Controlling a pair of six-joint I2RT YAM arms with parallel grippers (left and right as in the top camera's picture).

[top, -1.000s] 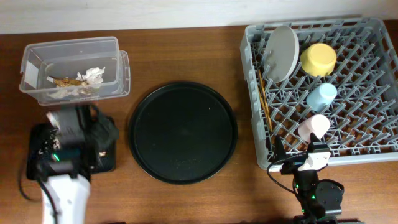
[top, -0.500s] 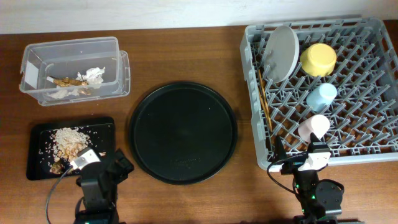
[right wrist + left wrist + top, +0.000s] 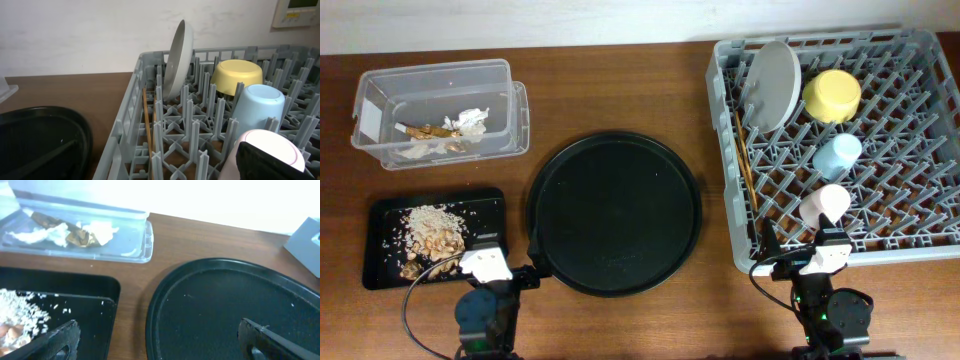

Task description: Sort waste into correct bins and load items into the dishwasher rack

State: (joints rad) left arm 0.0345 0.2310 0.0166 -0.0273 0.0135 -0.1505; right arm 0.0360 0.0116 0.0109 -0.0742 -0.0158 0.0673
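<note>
Crumpled tissue and brown scraps (image 3: 460,125) lie in the clear tub (image 3: 435,70). Beige food scraps and crumbs (image 3: 432,232) lie in the shallow black tray (image 3: 485,210). In the grey rack (image 3: 720,150) stand the grey plate (image 3: 772,82), yellow bowl (image 3: 832,95), light-blue cup (image 3: 837,155), pink cup (image 3: 825,203) and chopsticks (image 3: 744,160). My left gripper (image 3: 498,268) is open and empty, well above the table between the black tray (image 3: 75,295) and the round tray. My right gripper (image 3: 817,262) is open and empty at the rack's near edge, next to the pink cup (image 3: 265,145).
A large round black tray (image 3: 613,212) lies between the bins and the rack. The tub's lid rim (image 3: 135,235) reaches toward it. The table's front edge is just behind both arms.
My left arm has moved from over the shallow black tray to its right, uncovering the food scraps in it. The right arm has not moved.
</note>
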